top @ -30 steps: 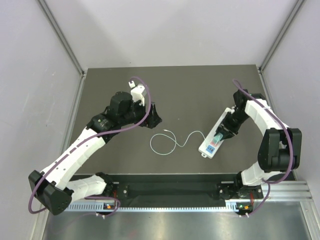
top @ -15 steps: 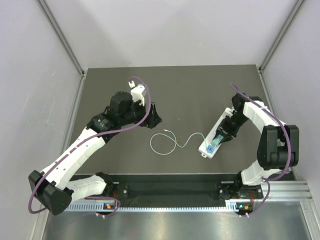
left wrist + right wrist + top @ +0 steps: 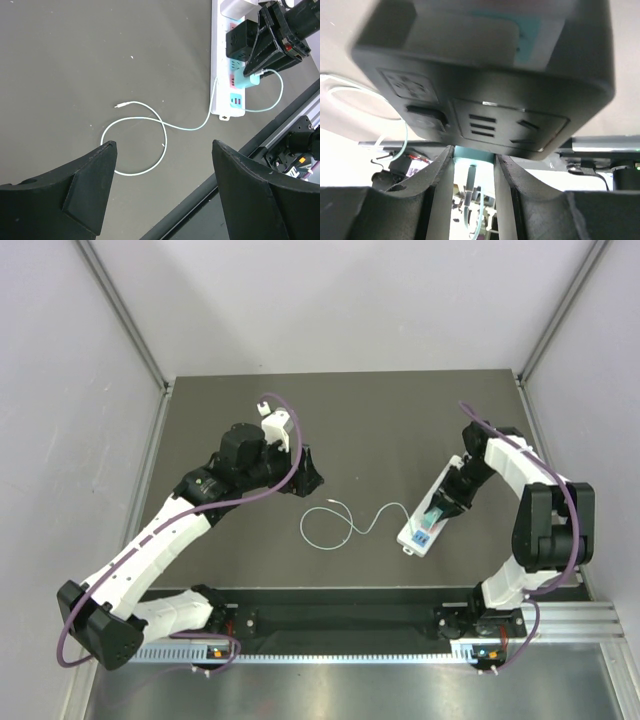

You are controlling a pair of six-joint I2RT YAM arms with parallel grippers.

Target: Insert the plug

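Right end effector (image 3: 438,510) grasped the teal plastic plug (image 3: 245,80) on the white rectangular power strip (image 3: 412,534), near the dark table (image 3: 380,430) front edge; left end effector (image 3: 164,150) stood released, well apart.

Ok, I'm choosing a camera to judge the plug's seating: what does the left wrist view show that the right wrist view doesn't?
Only the left wrist: the free end of the thin cable on the table, the coloured sockets on the white power strip, and the right gripper seen from outside. Only the right wrist: a close look between its own fingers, under a dark blurred block. Both: the teal plug clamped by that gripper, and the cable.
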